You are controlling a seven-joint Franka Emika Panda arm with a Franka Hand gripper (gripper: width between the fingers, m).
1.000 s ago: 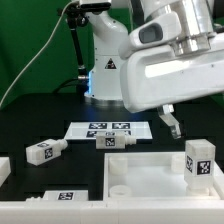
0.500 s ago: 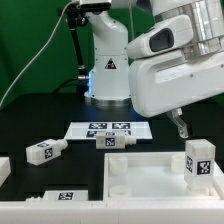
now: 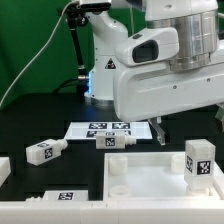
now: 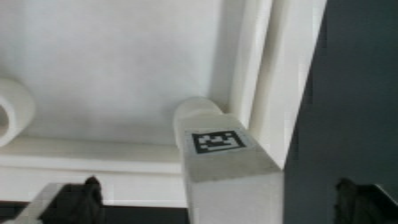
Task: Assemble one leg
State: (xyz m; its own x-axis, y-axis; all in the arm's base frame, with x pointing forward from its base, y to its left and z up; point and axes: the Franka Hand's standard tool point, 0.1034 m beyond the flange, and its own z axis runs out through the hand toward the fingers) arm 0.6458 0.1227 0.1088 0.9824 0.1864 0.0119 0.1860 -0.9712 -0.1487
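Note:
A white leg (image 3: 199, 160) with a black-and-white tag stands upright on the right corner of the white tabletop (image 3: 135, 172). In the wrist view the same leg (image 4: 228, 160) stands against the tabletop's rim (image 4: 267, 60). My gripper (image 4: 217, 205) is open above it, and one dark fingertip (image 4: 71, 200) shows on each side of the leg without touching it. In the exterior view both fingers show below the arm's white body. Two more legs (image 3: 42, 151) (image 3: 118, 141) lie on the black table.
The marker board (image 3: 105, 128) lies behind the lying legs. More white parts sit at the exterior view's left edge (image 3: 4, 168) and front left (image 3: 60, 197). The robot base (image 3: 105, 70) stands at the back. A round raised boss (image 4: 9, 110) is on the tabletop.
The arm's white body has swung toward the exterior view's left and now fills more of the view. The visible fingers have shifted left. The legs and tabletop have not moved.

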